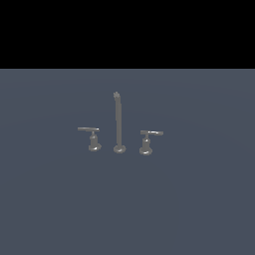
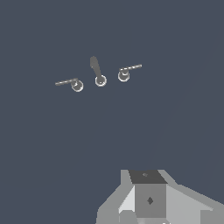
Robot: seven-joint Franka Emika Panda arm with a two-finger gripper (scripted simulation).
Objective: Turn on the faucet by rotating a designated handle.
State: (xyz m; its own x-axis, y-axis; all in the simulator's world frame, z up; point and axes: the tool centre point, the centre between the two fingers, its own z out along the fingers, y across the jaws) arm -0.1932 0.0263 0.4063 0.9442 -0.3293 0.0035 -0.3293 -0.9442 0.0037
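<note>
Exterior view: a small dull-grey metal three-piece faucet point(image 1: 119, 132) stands near the middle of a flat slate-blue surface point(image 1: 199, 199), under a black band across the far part of the picture. Its tall thin upright spout point(image 1: 118, 119) rises from a round base. On the exterior view's right of the spout sits the short grey metal lever handle on a flared post with a round base disc point(image 1: 146, 142), its flat arm lying level, long axis across the scene, pointing to the exterior view's right. On the exterior view's left stands the twin grey lever handle point(image 1: 92, 138), its arm jutting left. Neither arm nor gripper appears in this view.

Wrist view: seen from above and well apart, the three pieces sit in a row; the spout point(image 2: 96, 70) is foreshortened to a dark streak, the designated handle point(image 2: 127, 71) and the twin point(image 2: 70, 82) show as thin bright bars on small rings. The pale grey gripper point(image 2: 146, 205) is cut off by the picture's edge; its fingertip end is in view, but whether it is parted or closed cannot be told.
</note>
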